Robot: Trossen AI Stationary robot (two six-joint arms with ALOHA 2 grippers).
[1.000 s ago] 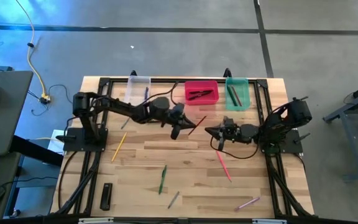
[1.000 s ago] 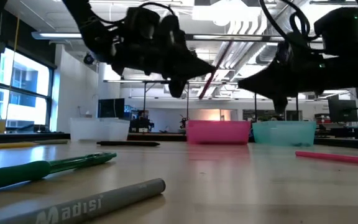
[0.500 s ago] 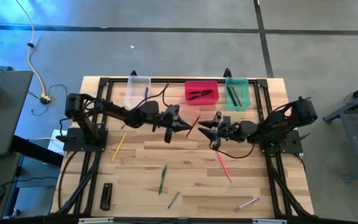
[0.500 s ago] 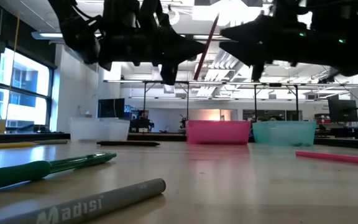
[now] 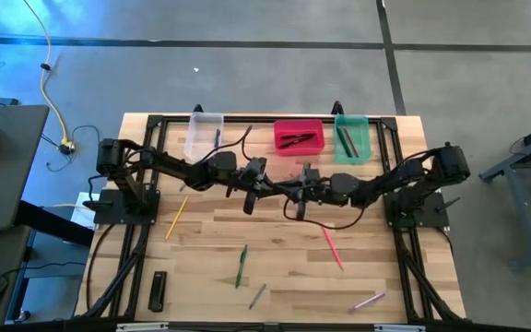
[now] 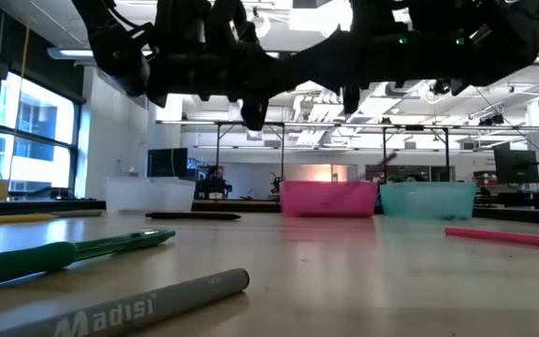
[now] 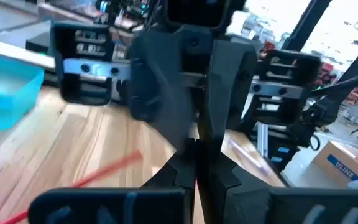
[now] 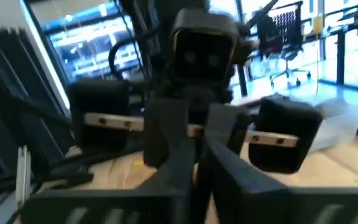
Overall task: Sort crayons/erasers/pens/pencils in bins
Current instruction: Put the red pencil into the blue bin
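Left gripper [image 5: 264, 187] is closed on a thin red stick [image 7: 195, 175], midway across the table, nearer its back edge. Right gripper [image 5: 291, 191] meets it nose to nose; its grip is unclear. Three bins [image 5: 299, 136] line the back edge.

The grey pen [image 6: 138, 309] reads "Madisi"; a box [image 7: 344, 163] "ULINE".

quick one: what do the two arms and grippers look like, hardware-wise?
Both arms, left and right, are matte black, jointed, with black cables looped along them. The left gripper and right gripper are black, each with two tapered fingers on a silver rail. No legible markings.
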